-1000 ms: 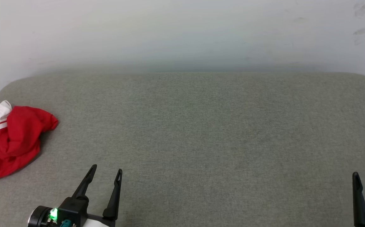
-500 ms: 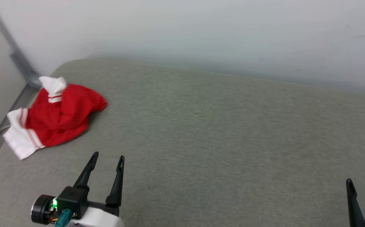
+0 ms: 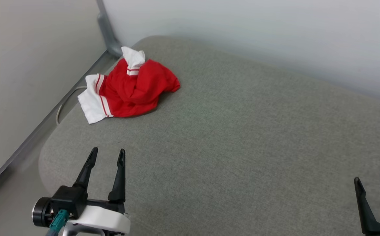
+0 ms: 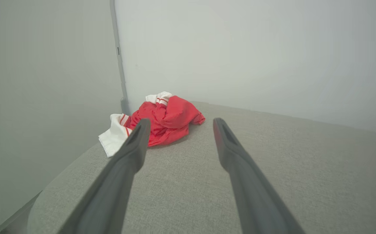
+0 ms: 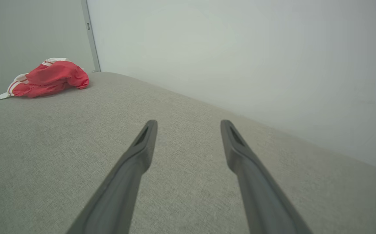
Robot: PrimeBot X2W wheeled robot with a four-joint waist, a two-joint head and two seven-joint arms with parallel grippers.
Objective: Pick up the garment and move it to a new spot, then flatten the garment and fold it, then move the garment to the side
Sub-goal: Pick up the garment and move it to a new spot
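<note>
The garment (image 3: 134, 87) is a crumpled red jersey with white, red-striped sleeves, lying near the far left corner of a grey upholstered surface (image 3: 242, 131). My left gripper (image 3: 107, 154) stands open and empty at the lower left, well short of the heap. In the left wrist view the garment (image 4: 168, 120) lies ahead, beyond the open fingertips (image 4: 142, 125). My right gripper (image 3: 373, 179) is open at the lower right, far from the cloth. The right wrist view has the garment (image 5: 50, 79) far off at the upper left, past its open gripper (image 5: 188, 125).
A pale wall (image 3: 259, 32) runs behind the surface and a second wall (image 3: 29, 65) closes the left side, with a grey post (image 3: 106, 29) in the corner. A thin cable (image 3: 63, 106) hangs in the gap by the rounded left edge. Wide bare upholstery spreads right of the garment.
The head camera has swung left, so the garment now sits nearer the middle of the view and the left wall shows. Both grippers stay open and empty.
</note>
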